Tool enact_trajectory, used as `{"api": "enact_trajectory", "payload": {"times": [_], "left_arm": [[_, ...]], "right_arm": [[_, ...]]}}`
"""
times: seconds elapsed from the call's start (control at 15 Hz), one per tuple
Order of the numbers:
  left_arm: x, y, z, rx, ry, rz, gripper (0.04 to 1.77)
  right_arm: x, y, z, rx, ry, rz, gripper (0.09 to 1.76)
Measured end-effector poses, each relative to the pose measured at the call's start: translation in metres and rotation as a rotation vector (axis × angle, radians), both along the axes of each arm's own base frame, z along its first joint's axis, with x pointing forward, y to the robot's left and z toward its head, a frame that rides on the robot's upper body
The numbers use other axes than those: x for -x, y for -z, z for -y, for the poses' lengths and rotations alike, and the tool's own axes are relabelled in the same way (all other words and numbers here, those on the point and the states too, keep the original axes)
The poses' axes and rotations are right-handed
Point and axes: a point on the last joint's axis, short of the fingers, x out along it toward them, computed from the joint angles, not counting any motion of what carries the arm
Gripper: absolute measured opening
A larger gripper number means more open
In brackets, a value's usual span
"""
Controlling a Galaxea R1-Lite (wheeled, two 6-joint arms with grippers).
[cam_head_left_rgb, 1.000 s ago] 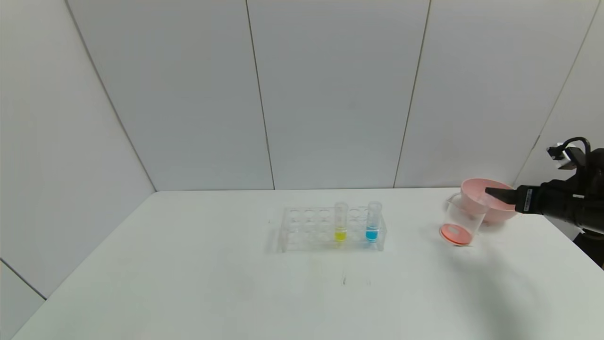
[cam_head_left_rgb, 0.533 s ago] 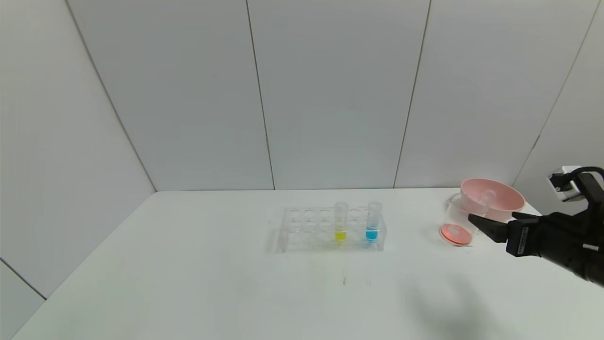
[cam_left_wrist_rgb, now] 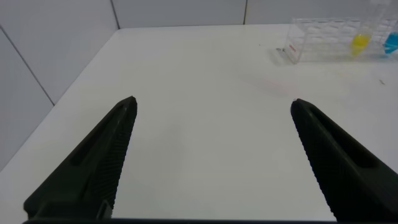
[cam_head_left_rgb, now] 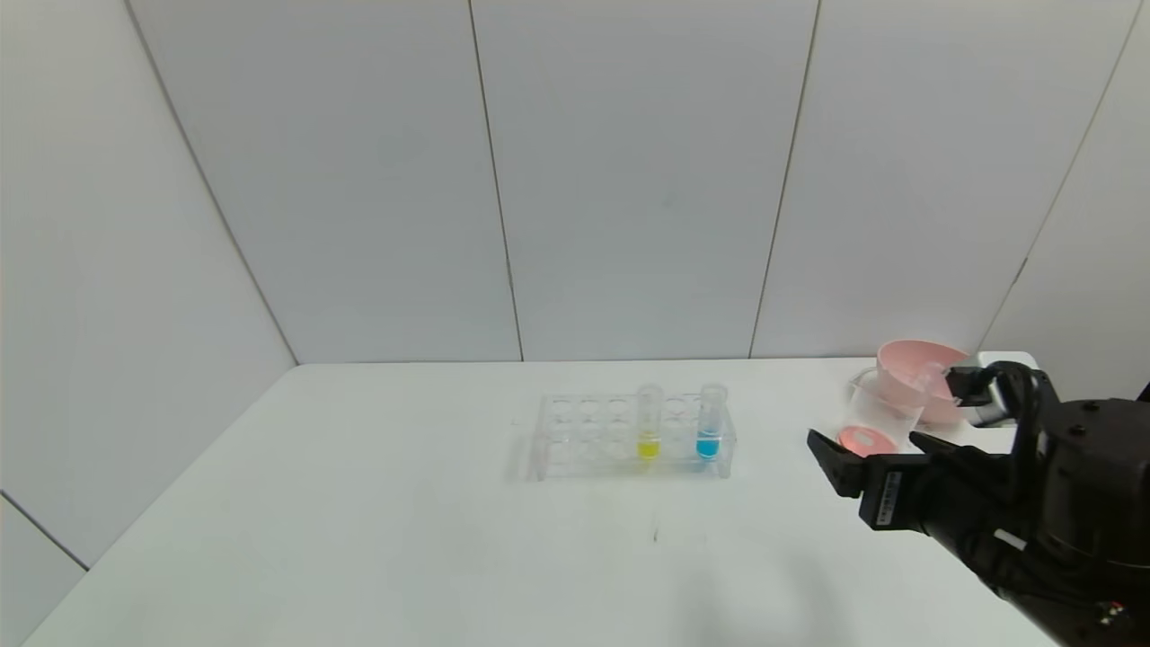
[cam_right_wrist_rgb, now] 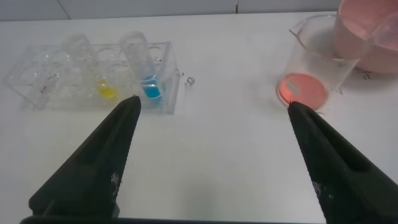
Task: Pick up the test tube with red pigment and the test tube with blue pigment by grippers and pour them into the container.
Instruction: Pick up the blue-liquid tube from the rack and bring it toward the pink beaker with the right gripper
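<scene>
The test tube with blue pigment (cam_head_left_rgb: 710, 422) stands upright in the clear rack (cam_head_left_rgb: 575, 438), beside a yellow-liquid tube (cam_head_left_rgb: 649, 422). It also shows in the right wrist view (cam_right_wrist_rgb: 146, 71). No tube with red liquid shows. The container (cam_head_left_rgb: 879, 413), a clear beaker, holds orange-red liquid at its bottom (cam_right_wrist_rgb: 303, 90). My right gripper (cam_head_left_rgb: 864, 442) is open and empty. It hangs in front of the beaker, to the right of the rack (cam_right_wrist_rgb: 212, 104). My left gripper (cam_left_wrist_rgb: 212, 101) is open and empty over bare table, far left of the rack (cam_left_wrist_rgb: 317, 40).
A pink bowl (cam_head_left_rgb: 898, 364) stands right behind the beaker at the table's far right; a clear tube-like piece (cam_head_left_rgb: 930, 376) seems to lean in it. The white table (cam_head_left_rgb: 404, 539) runs to grey wall panels behind.
My right gripper has drawn back from over the pink bowl, coming toward me and to the left, past the beaker. Its fingers now show spread apart.
</scene>
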Motion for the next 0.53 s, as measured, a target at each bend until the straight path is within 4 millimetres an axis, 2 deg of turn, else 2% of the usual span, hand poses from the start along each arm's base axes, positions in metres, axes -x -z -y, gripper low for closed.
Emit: {"api": "enact_trajectory", "payload": {"times": [0.33, 0.53], "left_arm": [[0.0, 0.0, 0.0, 0.0, 0.0, 0.0, 1.76], [0.0, 0.0, 0.0, 0.0, 0.0, 0.0, 1.76]], "right_arm": [[-0.017, 0.01, -0.046, 0.0, -0.056, 0.019, 1.7], [-0.031, 0.021, -0.063, 0.018, -0.058, 0.003, 1.7]]}}
